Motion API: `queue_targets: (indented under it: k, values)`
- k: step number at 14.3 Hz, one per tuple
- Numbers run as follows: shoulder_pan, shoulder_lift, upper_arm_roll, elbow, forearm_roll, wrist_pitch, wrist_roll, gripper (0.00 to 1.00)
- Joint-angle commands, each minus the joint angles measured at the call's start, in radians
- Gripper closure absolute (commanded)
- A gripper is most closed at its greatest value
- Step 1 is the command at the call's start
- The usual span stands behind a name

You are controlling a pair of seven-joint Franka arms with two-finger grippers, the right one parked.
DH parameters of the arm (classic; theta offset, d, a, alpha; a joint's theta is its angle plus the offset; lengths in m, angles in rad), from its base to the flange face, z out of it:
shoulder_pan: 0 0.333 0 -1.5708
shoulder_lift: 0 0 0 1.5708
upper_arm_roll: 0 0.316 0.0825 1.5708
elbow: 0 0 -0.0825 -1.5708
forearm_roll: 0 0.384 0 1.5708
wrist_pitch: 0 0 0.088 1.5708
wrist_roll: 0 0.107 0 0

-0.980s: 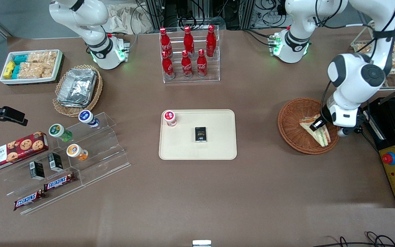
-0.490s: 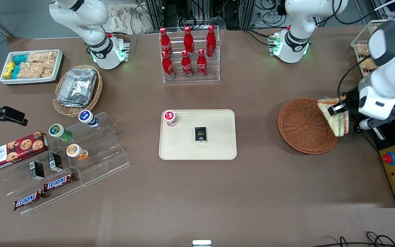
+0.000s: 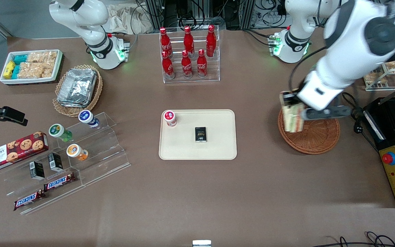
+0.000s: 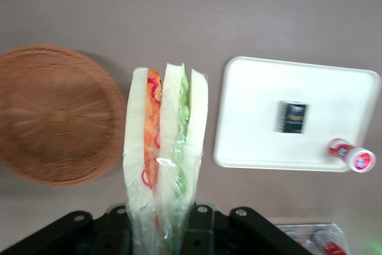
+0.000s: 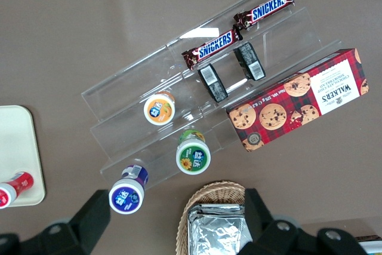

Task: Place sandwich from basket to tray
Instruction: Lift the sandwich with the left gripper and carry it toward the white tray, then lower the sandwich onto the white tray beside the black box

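The left gripper (image 3: 290, 101) is hanging above the rim of the basket (image 3: 317, 139) at the edge nearest the tray (image 3: 218, 147), its fingers closed on the plastic-wrapped sandwich (image 3: 293, 117). The sandwich (image 4: 164, 165) is dangling clear of the basket (image 4: 57, 114), long axis apparently near vertical, free end pointing down from the gripper. Its layered edge, orange-red beside green, is facing the wrist camera. On the tray (image 4: 256, 141) are a small black packet (image 3: 201, 134) and a red-capped bottle (image 3: 170, 118).
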Motion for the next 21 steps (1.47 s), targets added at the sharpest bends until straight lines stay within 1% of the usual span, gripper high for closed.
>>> queue_targets:
  k: [1, 2, 4, 6, 9, 12, 17, 18, 19, 20, 21]
  values:
    - [-0.007, 0.082, -0.079, 0.017, -0.009, 0.107, -0.112, 1.00]
    - [-0.026, 0.109, -0.105, 0.005, -0.001, 0.162, -0.143, 1.00]
    - [-0.070, 0.163, -0.107, -0.041, 0.005, 0.282, -0.166, 1.00]
    - [-0.099, 0.209, -0.109, -0.101, 0.030, 0.406, -0.185, 1.00]
    - [-0.138, 0.335, -0.107, -0.152, 0.105, 0.597, -0.203, 1.00]
    - [-0.162, 0.424, -0.106, -0.159, 0.160, 0.666, -0.222, 1.00]
    - [-0.194, 0.491, -0.095, -0.170, 0.166, 0.712, -0.254, 1.00]
    - [-0.194, 0.498, -0.093, -0.172, 0.177, 0.712, -0.254, 0.96]
    - [-0.196, 0.504, -0.093, -0.175, 0.197, 0.711, -0.255, 0.54]
    - [-0.196, 0.510, -0.093, -0.175, 0.209, 0.712, -0.254, 0.01]
    - [-0.194, 0.514, -0.093, -0.175, 0.224, 0.711, -0.254, 0.00]
